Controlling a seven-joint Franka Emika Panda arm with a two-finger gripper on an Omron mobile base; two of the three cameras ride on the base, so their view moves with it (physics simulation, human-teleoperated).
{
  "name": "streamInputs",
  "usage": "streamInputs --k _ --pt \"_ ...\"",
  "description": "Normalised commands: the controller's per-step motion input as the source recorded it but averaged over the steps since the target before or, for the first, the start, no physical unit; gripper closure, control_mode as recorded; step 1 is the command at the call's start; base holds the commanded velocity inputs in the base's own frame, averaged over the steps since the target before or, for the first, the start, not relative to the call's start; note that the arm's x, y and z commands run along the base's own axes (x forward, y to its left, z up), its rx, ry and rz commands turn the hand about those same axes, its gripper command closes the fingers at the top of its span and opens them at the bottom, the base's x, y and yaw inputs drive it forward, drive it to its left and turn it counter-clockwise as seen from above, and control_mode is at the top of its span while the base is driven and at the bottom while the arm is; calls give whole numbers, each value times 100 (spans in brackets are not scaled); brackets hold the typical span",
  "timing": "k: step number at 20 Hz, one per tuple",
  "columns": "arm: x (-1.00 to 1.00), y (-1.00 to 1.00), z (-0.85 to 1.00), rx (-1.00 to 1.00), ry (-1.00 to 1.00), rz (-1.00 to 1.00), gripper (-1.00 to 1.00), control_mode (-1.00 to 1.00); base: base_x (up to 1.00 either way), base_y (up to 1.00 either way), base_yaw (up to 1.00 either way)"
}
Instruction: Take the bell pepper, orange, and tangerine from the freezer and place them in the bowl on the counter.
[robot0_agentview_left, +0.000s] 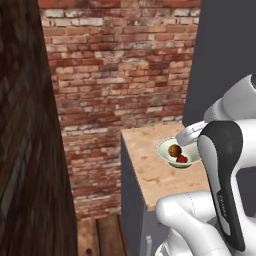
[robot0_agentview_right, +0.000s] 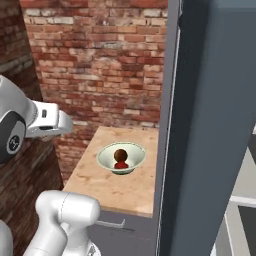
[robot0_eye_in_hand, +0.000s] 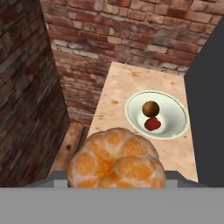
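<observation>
A lobed, bright orange fruit, by its look the tangerine (robot0_eye_in_hand: 116, 161), sits right in front of the hand camera, and my gripper (robot0_eye_in_hand: 116, 180) is shut on it; the fruit hides the fingertips. It hangs short of the counter (robot0_eye_in_hand: 131, 83) and to the left of the bowl (robot0_eye_in_hand: 175, 109). The pale greenish-white bowl (robot0_agentview_left: 162, 150) (robot0_agentview_right: 105, 157) holds a round orange-brown fruit, apparently the orange (robot0_eye_in_hand: 150, 108) (robot0_agentview_left: 174, 150) (robot0_agentview_right: 120, 155), and the small red bell pepper (robot0_eye_in_hand: 152, 124) (robot0_agentview_left: 182, 159) (robot0_agentview_right: 121, 165). The dark blue-grey freezer (robot0_agentview_right: 210, 125) (robot0_agentview_left: 225, 50) rises right of the counter.
A red brick wall (robot0_agentview_left: 120, 65) stands behind the counter, and a dark brick wall (robot0_agentview_left: 25, 150) closes the left side. Wooden floor planks (robot0_eye_in_hand: 68, 148) lie in the gap between them. A metal bar handle (robot0_agentview_right: 112, 225) runs along the cabinet front.
</observation>
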Motion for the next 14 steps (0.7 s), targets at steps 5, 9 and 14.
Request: streamInputs --k 5,9,14 --pt "0 0 0 0 0 0 100 100 29 4 -12" --pt "0 0 0 0 0 0 100 100 3 0 -9" --pt "0 0 0 0 0 0 100 100 9 0 -10"
